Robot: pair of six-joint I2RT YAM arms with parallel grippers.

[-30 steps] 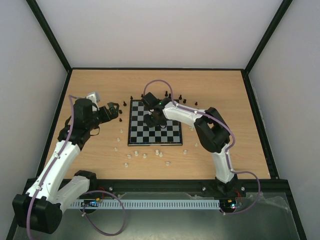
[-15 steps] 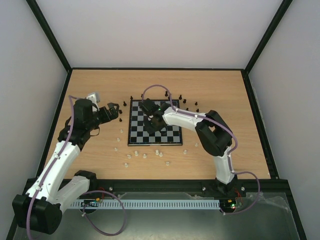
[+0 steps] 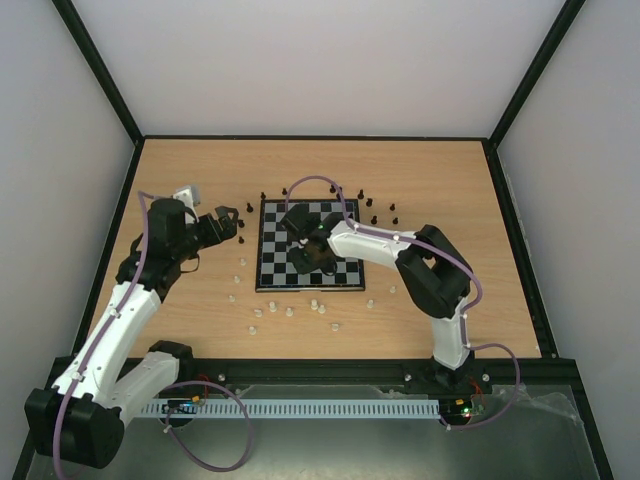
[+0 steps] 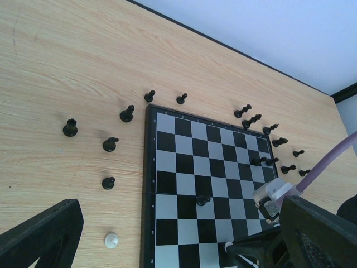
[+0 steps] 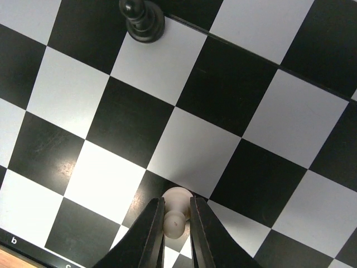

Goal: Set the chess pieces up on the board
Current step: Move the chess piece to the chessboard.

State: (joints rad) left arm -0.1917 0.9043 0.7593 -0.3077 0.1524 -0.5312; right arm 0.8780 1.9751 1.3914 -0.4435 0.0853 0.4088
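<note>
One white pawn point(image 5: 177, 195) is pinched between the fingers of my right gripper point(image 5: 177, 204), over the board point(image 5: 201, 151). A black piece point(image 5: 140, 22) stands ahead of it. My left gripper point(image 4: 178, 229) is spread wide, holding nothing, with the board ahead of it.

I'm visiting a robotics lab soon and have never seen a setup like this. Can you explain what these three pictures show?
Two white robot arms are bolted at the near edge of a wooden table. One picture looks down from above and behind them. The other two come from a camera on each arm's wrist. On the table lies a small chessboard, with black pieces scattered along its far and left sides and cream pieces loose near its front edge. A few black pieces stand on the board. The right gripper is closed on a cream piece, apparently a pawn, over the squares. The left gripper hangs open beside the board, holding nothing.
</note>
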